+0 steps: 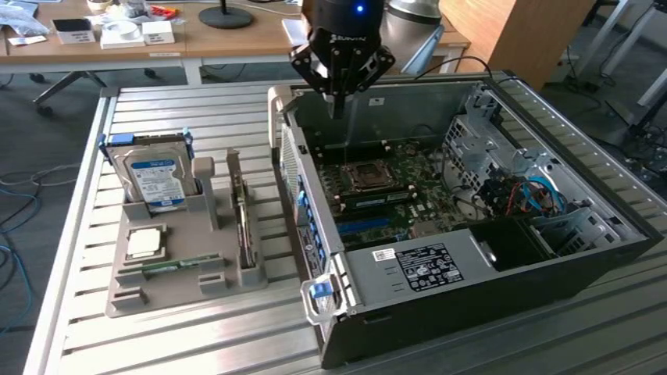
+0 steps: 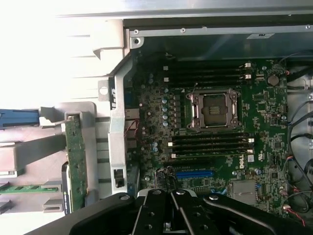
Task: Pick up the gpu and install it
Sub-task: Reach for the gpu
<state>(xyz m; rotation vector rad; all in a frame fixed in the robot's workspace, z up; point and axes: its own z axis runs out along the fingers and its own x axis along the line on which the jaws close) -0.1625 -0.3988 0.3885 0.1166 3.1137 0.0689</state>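
Black and pointed straight down, the claw (image 1: 336,108) is held by the arm (image 1: 411,16) over the open computer case (image 1: 583,258), just above its rim. Its fingers are pressed together and nothing is gripped between them. Directly beneath the claw the green motherboard (image 2: 274,142) is seen, and on it "DELL" can be read in white. White lettering on the claw's body and the print on the power supply label (image 1: 422,266) are too small to be read. The gpu (image 1: 242,215) is stood on edge in a grey holder (image 1: 183,293), well apart from the claw toward the exterior view's left, untouched. Counted in the holder: one gpu, one blue-labelled hard drive (image 1: 156,178), one processor chip (image 1: 146,242), one green memory stick (image 1: 180,264). Counted on the board below the claw: one processor socket (image 2: 213,108) and one blue slot (image 2: 194,173)
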